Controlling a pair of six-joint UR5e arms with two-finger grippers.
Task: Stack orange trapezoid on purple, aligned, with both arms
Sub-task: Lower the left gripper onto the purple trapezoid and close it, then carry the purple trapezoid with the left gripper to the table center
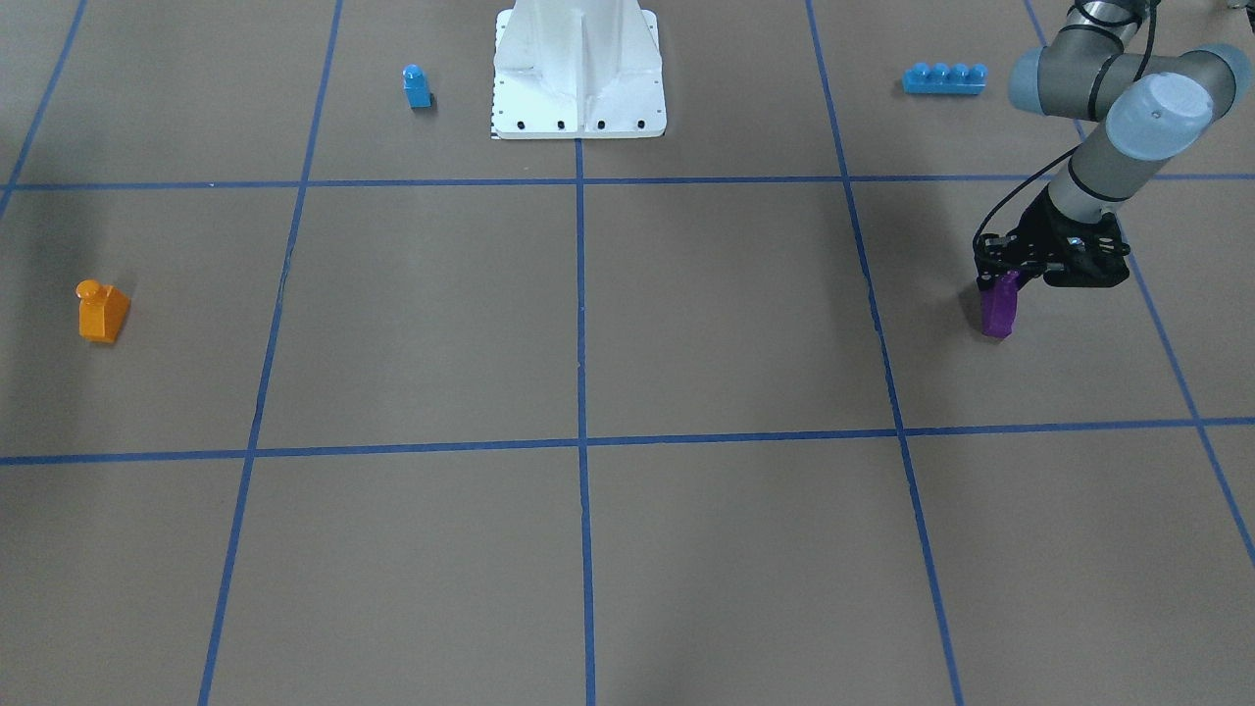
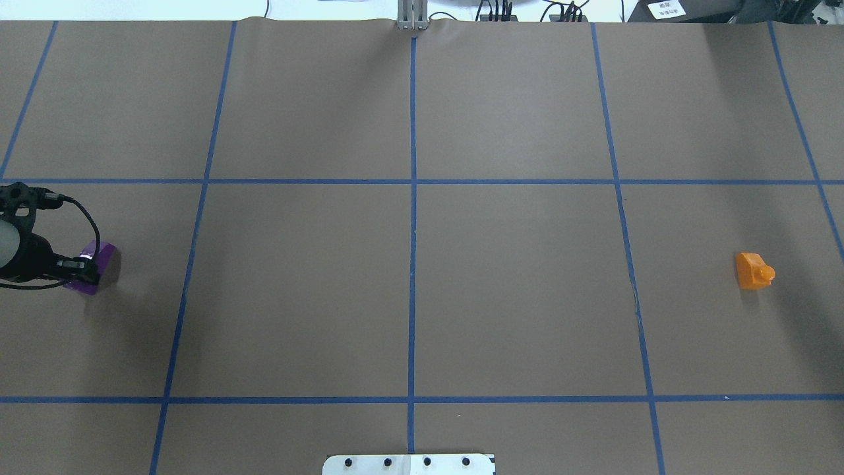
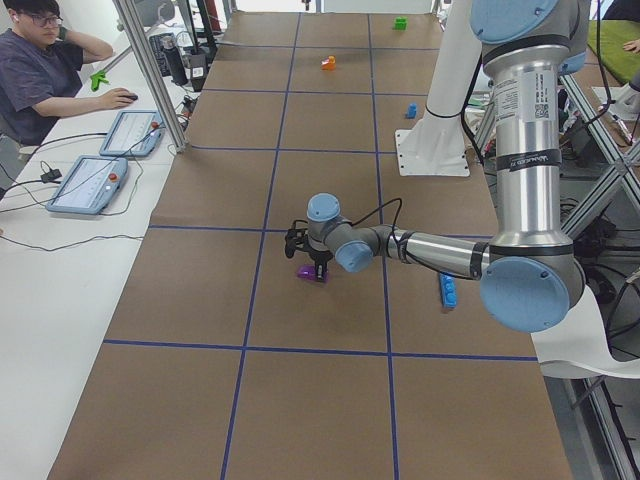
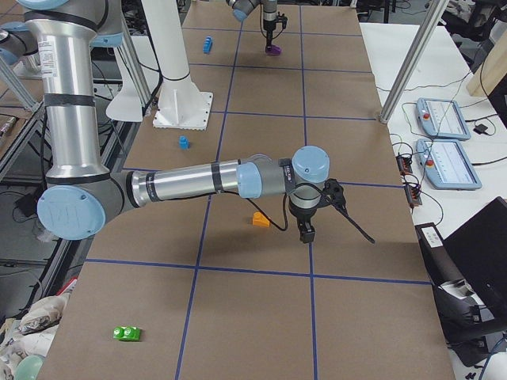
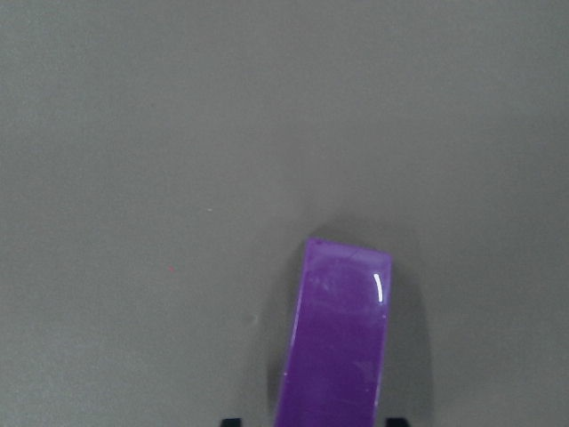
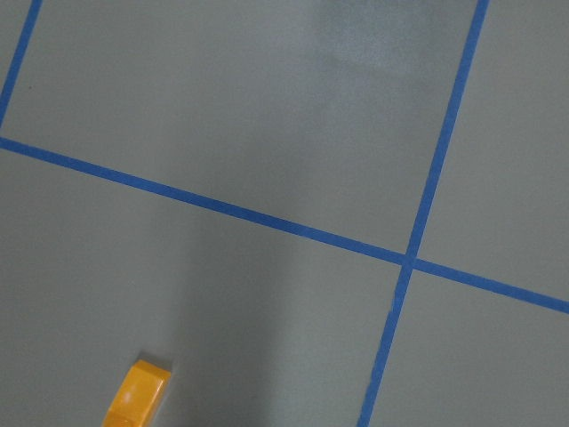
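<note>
Overhead exterior shows the left gripper at the far left, fingers closing around the purple. The left wrist view confirms it: the block sits between the two fingertips. Whether it rests on the paper or hangs just clear, I cannot tell.

Far to the right lies the orange trapezoid, upright, stud up, untouched. In the exterior right view the right gripper hovers just beside it, on its operator side. Whether its fingers are apart or together cannot be told.

This looks like the pick-up stage: purple is being secured, orange not yet. Next, the right gripper likely needs to centre over the orange and grip its flat sides, not the slope.

The label on the left arm is too small to read.
</note>
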